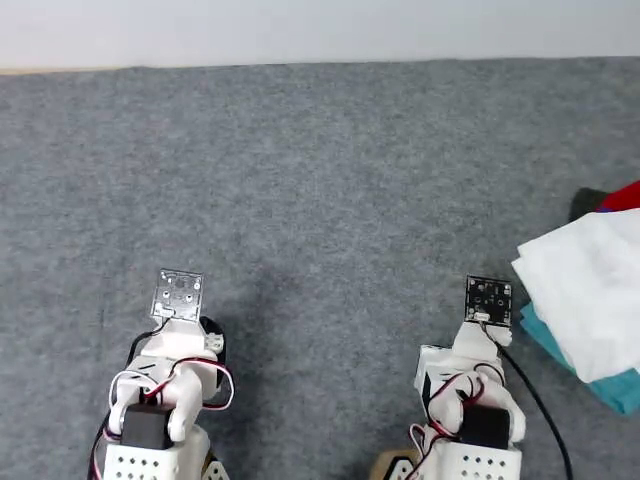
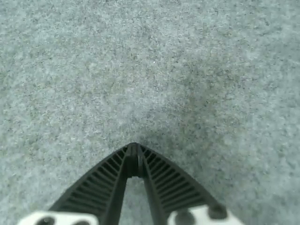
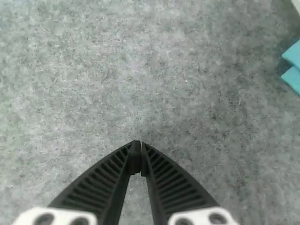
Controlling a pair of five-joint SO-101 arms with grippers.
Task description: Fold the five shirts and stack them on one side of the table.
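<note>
Closest in, at the bottom of the high view, both arms sit tucked back: the left arm lower left, the right arm lower right. The left gripper has its tips pressed together on nothing, just over bare grey table, and the right gripper is the same, pinched together and empty. Further out at the right edge is the pile: a white shirt on top, a teal shirt poking out under it, and a red shirt plus something dark behind. I count four colours, and I can't tell if any are properly folded. My read is the job now looks done, with the shirts stacked at the right side and both arms at rest.
</note>
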